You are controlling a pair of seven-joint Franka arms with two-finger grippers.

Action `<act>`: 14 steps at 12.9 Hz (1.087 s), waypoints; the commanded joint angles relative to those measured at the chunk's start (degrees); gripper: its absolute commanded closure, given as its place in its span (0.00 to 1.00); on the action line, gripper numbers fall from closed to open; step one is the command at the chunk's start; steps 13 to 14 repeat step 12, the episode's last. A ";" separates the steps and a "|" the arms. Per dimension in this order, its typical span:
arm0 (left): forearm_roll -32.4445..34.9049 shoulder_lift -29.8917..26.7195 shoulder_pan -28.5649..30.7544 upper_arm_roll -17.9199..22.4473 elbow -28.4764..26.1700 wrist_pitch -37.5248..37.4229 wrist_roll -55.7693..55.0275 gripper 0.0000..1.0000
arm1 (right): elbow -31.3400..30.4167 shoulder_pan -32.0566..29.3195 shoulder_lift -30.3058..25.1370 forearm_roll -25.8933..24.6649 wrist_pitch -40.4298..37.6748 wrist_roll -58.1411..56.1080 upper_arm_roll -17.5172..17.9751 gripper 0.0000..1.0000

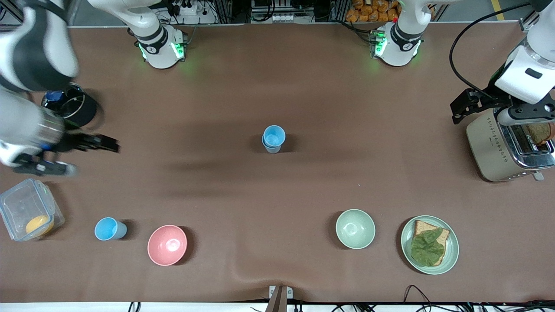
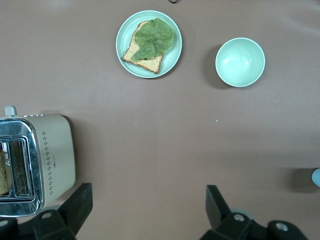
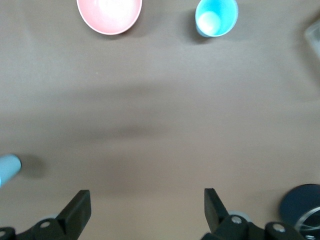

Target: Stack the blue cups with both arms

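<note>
While both hands gape (empty), stacked cups (image 1: 273, 138) stand well apart.

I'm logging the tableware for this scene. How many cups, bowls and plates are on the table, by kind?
Blue cups: 3, two nested mid-table, one beside the pink bowl
Bowls: 2, pink bowl and pale green bowl
Plates: 1, green plate with bread and lettuce
Total: 6
</note>
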 commanded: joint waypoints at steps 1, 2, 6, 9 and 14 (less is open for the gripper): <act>-1.55 -0.97 -0.29 0.13 -0.04 -0.85 0.41 0.00 | -2.05 -9.85 -7.31 -2.50 -5.29 -2.75 8.49 0.00; -1.55 -0.88 -0.29 0.13 -0.04 -0.85 0.41 0.00 | -1.96 -10.31 -8.11 -3.83 -6.53 -2.66 8.86 0.00; -1.55 -0.27 -0.82 0.22 1.61 -0.85 0.94 0.00 | -1.70 -10.75 -8.82 -4.89 -5.76 -2.58 8.69 0.00; -3.57 -0.27 -0.21 0.22 2.15 -1.46 0.94 0.00 | -1.70 -10.49 -8.73 -4.98 -5.04 -2.58 8.34 0.00; -3.40 -0.27 -0.47 0.22 2.51 -1.55 0.94 0.00 | -1.70 -10.40 -8.73 -4.89 -5.31 -2.58 8.42 0.00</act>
